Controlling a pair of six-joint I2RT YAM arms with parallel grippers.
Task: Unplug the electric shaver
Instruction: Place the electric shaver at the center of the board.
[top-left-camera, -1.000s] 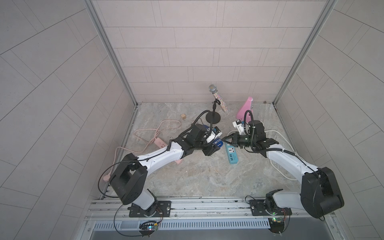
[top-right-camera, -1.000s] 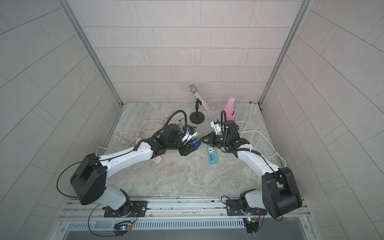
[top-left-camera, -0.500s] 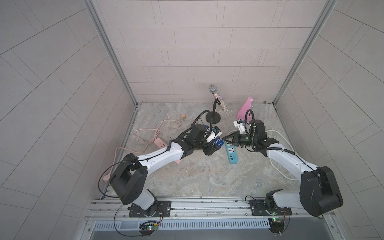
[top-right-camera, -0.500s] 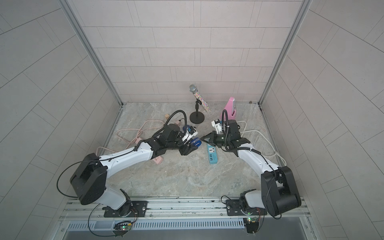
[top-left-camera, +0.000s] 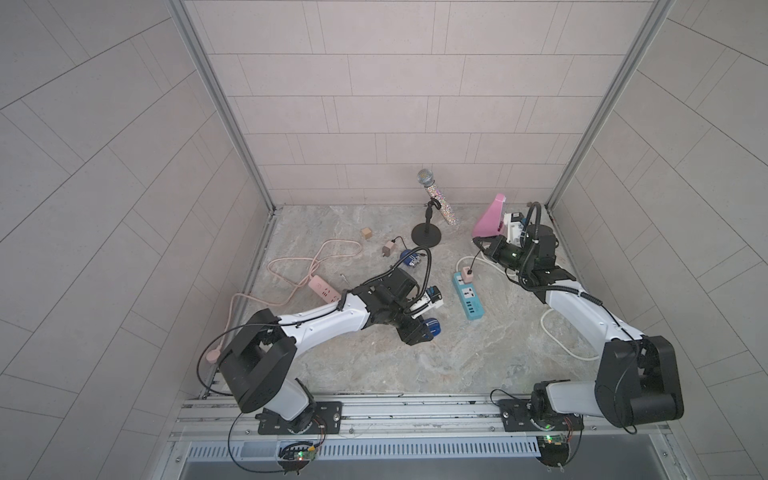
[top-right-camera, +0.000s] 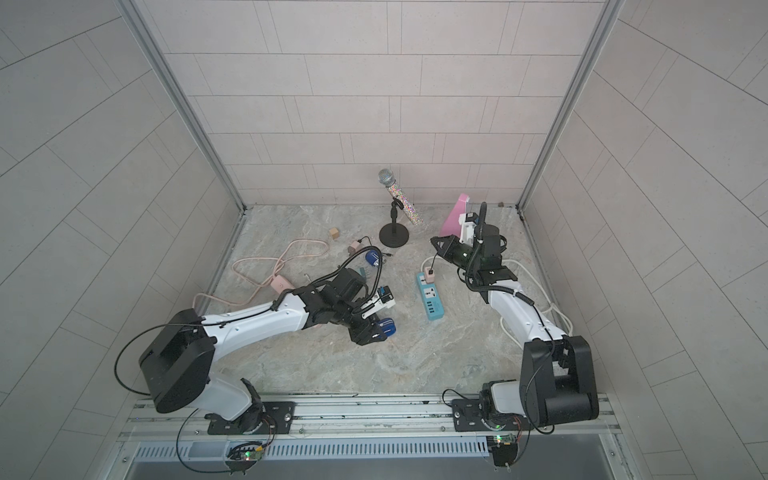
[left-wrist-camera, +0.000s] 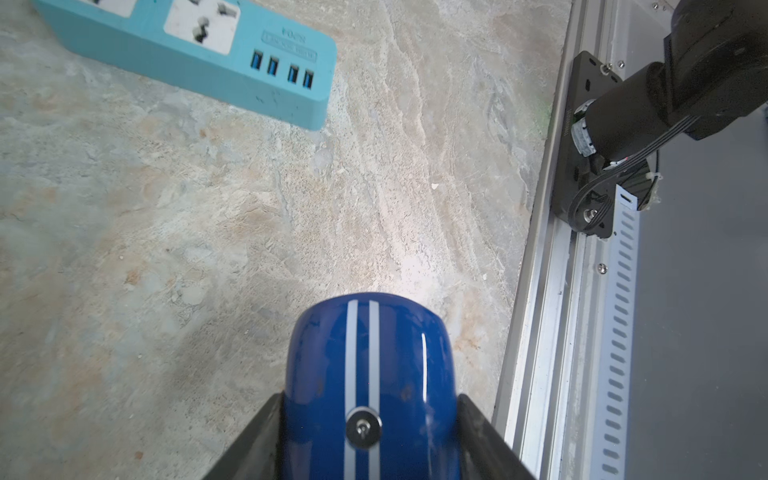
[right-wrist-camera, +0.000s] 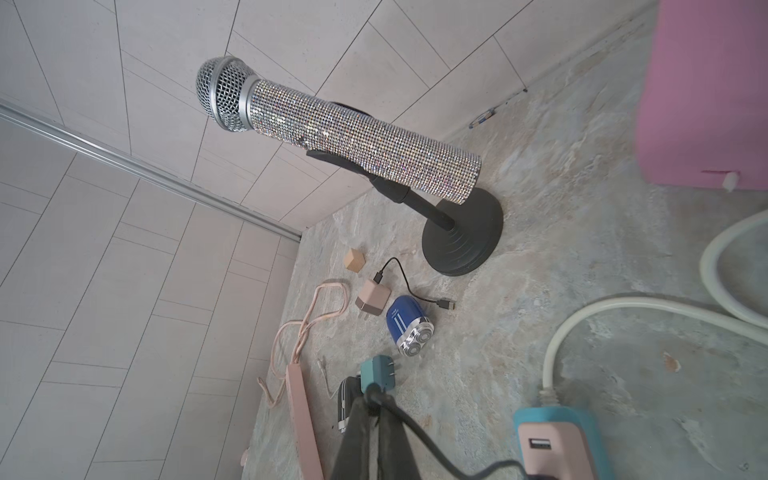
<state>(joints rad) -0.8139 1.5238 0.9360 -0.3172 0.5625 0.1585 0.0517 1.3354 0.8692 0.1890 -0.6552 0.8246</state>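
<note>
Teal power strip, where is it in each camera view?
In a top view: teal power strip on the floor between the arms, right of centre.
In a top view: same strip, just right of centre.
Left wrist: strip past the held blue shaver, USB end showing.
Right wrist: strip beside the jaws, cropped by the frame.
Shared landmark: pink adapter plugged into it, in both top views and right wrist.
</note>
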